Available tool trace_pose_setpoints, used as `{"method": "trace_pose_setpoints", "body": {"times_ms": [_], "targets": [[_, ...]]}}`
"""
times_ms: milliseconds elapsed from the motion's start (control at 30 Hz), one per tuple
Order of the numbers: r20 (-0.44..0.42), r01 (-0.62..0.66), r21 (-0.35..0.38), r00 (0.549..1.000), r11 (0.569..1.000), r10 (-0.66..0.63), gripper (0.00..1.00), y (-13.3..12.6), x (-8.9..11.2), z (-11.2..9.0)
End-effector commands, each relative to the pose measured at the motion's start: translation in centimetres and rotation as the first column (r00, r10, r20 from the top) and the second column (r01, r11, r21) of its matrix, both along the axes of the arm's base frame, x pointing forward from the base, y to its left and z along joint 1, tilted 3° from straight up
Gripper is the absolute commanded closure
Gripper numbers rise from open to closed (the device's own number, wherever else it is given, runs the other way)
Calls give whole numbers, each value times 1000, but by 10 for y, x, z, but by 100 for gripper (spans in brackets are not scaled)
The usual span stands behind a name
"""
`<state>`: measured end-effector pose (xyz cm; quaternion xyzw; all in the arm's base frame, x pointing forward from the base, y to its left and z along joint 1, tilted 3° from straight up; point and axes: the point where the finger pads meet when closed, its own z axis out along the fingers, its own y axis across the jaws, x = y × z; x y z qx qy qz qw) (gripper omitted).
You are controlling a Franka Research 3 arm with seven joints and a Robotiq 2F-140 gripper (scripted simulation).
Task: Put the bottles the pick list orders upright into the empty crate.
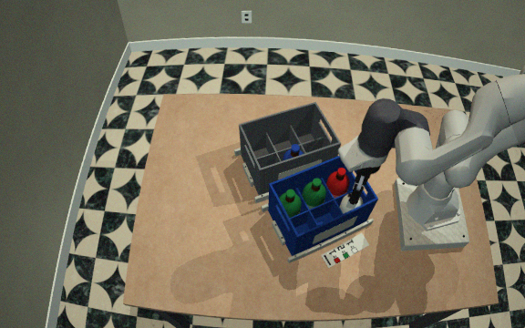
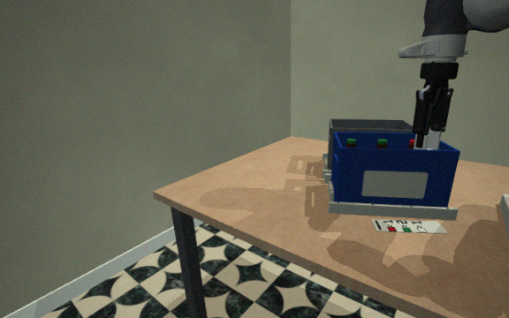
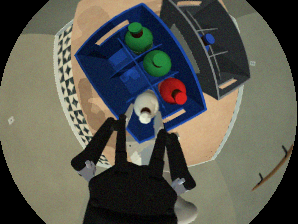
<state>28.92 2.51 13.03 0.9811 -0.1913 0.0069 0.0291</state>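
The blue crate [image 1: 322, 210] holds two green bottles [image 1: 291, 201] [image 1: 313, 191], a red bottle [image 1: 338, 180] and a white bottle [image 1: 345, 202], all upright. The white bottle stands in the corner compartment nearest the arm's base. My gripper [image 1: 355, 193] hangs straight over it, partly open, with its fingers on either side of the bottle's neck and not clamping it. The wrist view shows the white bottle [image 3: 143, 119] between the spread fingers. The grey crate [image 1: 290, 146] behind holds one blue bottle [image 1: 293, 151]. The pick list [image 1: 345, 251] lies flat in front of the blue crate.
The arm's base plate [image 1: 431, 219] stands to the right of the blue crate. The two crates stand side by side, close together. The blue crate's two front compartments to the left of the white bottle hold nothing.
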Motion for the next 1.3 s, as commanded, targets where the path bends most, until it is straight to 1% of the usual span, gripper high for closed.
{"method": "trace_pose_setpoints", "body": {"times_ms": [0, 433, 933, 1000, 1267], "targets": [[-1, 0, 1, 1000, 1000, 0, 62, 1, 0, -1], [-1, 0, 1, 1000, 1000, 0, 62, 1, 0, -1], [-1, 0, 1, 1000, 1000, 0, 62, 3, 0, 39], [-1, 0, 1, 1000, 1000, 0, 62, 3, 0, 39], [-1, 0, 1, 1000, 1000, 0, 62, 5, 0, 60]]}}
